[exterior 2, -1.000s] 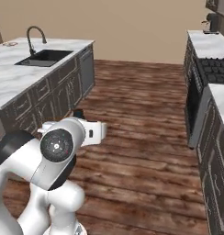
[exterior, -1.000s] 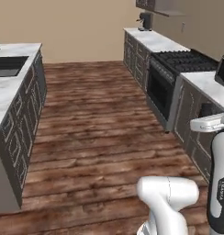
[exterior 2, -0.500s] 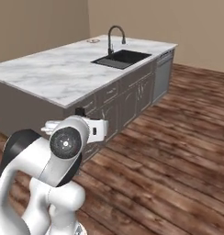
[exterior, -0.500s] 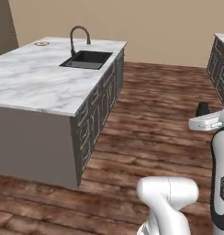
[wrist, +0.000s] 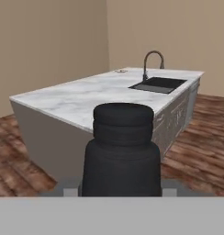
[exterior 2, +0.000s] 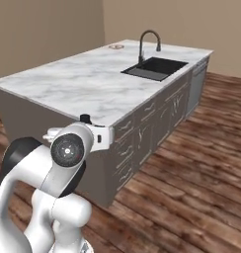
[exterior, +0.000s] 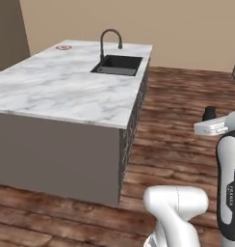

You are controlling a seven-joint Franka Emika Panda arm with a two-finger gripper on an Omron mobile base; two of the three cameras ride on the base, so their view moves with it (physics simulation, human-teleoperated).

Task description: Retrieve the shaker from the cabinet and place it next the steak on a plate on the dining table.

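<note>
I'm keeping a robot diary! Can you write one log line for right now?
phase: carrying | gripper: shut on shaker | dining table: ahead | plate: far end, beyond sink

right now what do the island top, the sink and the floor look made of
Dining table top: looks like polished marble, white with grey veins. Sink: matte black, maybe composite or coated metal; the render leaves it open. Faucet: dark, likely metal. Floor: wood planks, reddish-brown with visible grain.

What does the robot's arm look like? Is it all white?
Mostly white: the arm is made of smooth, rounded, glossy tube sections. One round dark disc with a small white centre caps a joint, a black band wraps another, and small light lettering runs down one black patch.
</note>
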